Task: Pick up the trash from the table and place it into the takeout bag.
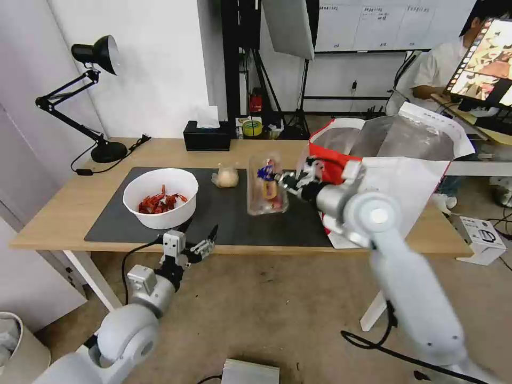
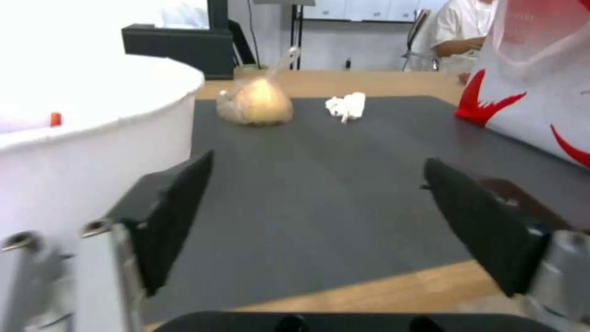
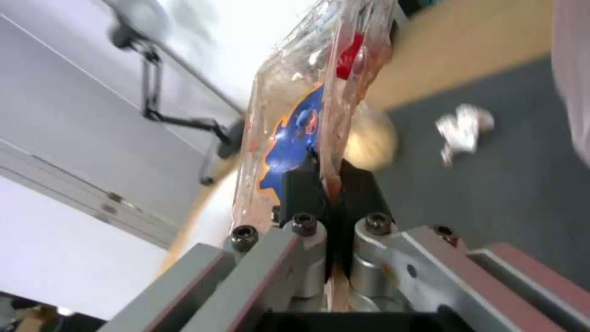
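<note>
Plastic tray held up over the mat, just left of the takeout bag

At centre frame the clear plastic tray (image 1: 266, 184) is clamped upright by the right gripper (image 1: 288, 181), beside the takeout bag (image 1: 394, 160) at right. The left gripper (image 1: 200, 242) is held open at the table (image 1: 64, 213) edge, lower left, by the white bowl (image 1: 160, 197). The small bag (image 1: 226, 176) and tissue (image 2: 346, 106) are seen on the mat (image 1: 234, 213).

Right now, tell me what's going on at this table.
The right gripper is shut on the clear tray, holding it upright above the mat beside the open takeout bag. The left gripper waits open at the table's near edge by the bowl. The small bag and tissue lie on the mat.
</note>
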Motion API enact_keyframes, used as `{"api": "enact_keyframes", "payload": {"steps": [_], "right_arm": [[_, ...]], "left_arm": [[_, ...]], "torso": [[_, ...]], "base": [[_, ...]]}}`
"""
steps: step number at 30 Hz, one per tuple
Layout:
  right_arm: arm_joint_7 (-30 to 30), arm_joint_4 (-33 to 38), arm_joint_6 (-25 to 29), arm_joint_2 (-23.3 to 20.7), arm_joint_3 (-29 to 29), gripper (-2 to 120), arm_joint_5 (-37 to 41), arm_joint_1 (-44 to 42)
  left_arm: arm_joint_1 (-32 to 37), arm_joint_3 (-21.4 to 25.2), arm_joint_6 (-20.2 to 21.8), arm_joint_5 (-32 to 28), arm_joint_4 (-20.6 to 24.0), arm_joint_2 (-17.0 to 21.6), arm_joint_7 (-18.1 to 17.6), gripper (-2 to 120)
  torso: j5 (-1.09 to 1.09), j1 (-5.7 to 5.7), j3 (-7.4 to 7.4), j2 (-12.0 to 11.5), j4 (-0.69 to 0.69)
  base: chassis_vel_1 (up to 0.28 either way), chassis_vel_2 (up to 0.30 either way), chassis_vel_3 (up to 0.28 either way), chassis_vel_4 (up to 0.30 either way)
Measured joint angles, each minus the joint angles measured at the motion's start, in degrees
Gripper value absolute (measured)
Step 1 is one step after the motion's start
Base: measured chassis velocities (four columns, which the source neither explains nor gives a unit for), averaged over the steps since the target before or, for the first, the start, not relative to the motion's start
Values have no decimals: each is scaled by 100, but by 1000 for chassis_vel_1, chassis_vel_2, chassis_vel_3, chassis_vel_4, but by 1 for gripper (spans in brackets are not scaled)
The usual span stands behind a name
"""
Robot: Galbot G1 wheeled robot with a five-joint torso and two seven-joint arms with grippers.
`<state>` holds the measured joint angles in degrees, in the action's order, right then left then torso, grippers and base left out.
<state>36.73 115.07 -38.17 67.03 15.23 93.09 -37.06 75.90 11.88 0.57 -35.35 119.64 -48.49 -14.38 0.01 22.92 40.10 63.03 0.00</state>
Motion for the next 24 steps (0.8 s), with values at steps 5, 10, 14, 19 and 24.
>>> {"api": "enact_keyframes", "payload": {"steps": [5,10,14,19,24], "right_arm": [[169,297,126,-330,306,0,441,172],[292,492,264,-751,625,0,673,273],[418,505,415,-1267,1068,0,1040,332],[422,463,510,-1796,1536,0,1293,208],[243,188,579,-2262,1808,0,1320,57]], "left_arm": [[90,21,-2,17,-2,-59,6,100],[117,24,-21,31,1,-75,17,100],[127,-3,-22,60,20,-96,21,100],[73,-112,-22,71,16,-99,35,100],[17,-206,-24,73,6,-119,135,100]], "torso": [[0,0,0,0,0],[0,0,0,0,0],[0,0,0,0,0],[0,0,0,0,-1],[2,0,0,0,0]], "base": [[0,0,0,0],[0,0,0,0],[0,0,0,0],[0,0,0,0],[0,0,0,0]]}}
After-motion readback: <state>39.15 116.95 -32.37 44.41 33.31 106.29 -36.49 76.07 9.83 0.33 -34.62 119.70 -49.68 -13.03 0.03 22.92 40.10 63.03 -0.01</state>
